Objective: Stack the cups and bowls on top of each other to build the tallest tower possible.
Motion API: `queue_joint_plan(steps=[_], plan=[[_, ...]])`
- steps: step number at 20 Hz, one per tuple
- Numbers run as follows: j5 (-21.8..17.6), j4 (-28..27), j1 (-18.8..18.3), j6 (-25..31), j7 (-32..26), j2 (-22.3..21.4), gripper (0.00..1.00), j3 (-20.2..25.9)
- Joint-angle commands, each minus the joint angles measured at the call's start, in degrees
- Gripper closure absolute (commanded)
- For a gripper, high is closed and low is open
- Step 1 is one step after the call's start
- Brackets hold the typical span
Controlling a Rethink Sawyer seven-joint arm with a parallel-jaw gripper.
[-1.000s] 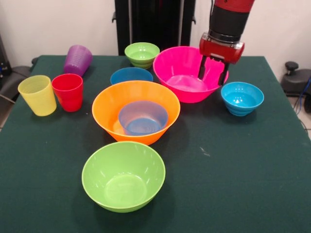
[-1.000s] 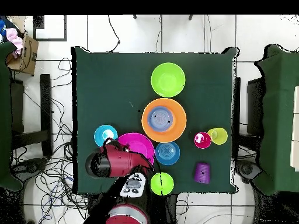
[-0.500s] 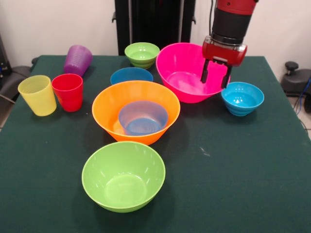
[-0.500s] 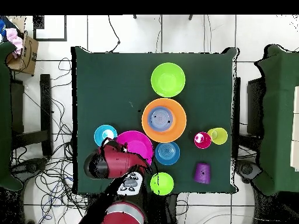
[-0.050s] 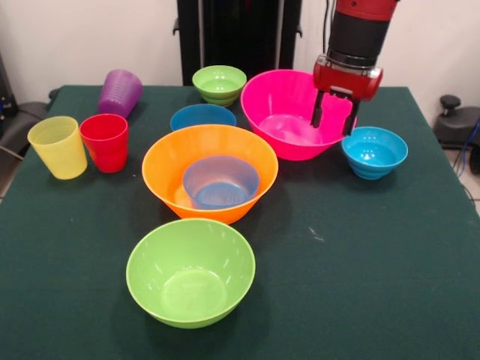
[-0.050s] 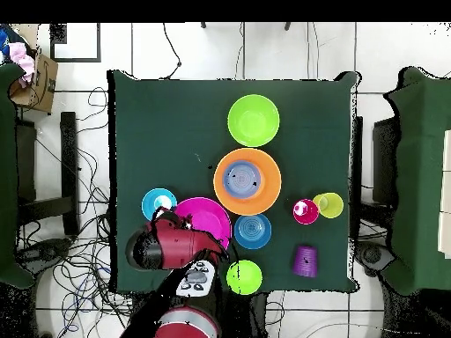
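Note:
My gripper is open around the right rim of the large pink bowl, which rests on the table at the back. In front of it the orange bowl holds a small blue bowl. A medium green bowl sits nearest the front edge. A small green bowl and a blue bowl stand behind the orange one; another blue bowl lies right of the gripper. Yellow and red cups stand upright at the left, and the purple cup lies on its side behind them. No tower stands.
Seen from overhead, the arm covers part of the pink bowl. Chairs flank the dark green table, and cables lie on the floor around it.
The gripper has moved a little sideways with the pink bowl's rim between its open fingers, and the bowl has shifted slightly. Everything else stays put.

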Motion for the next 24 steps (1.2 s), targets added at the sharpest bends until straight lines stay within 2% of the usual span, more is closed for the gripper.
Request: queue_joint_plan(steps=[1,13,24], plan=[[-1.17,2.49,-0.36,5.35,4.94,-4.18,0.0,7.24],[-0.01,1.5,0.73,5.16,5.73,-3.28,0.0,7.05],[-1.59,0.57,0.54,4.08,4.1,-0.25,0.0,7.69]])
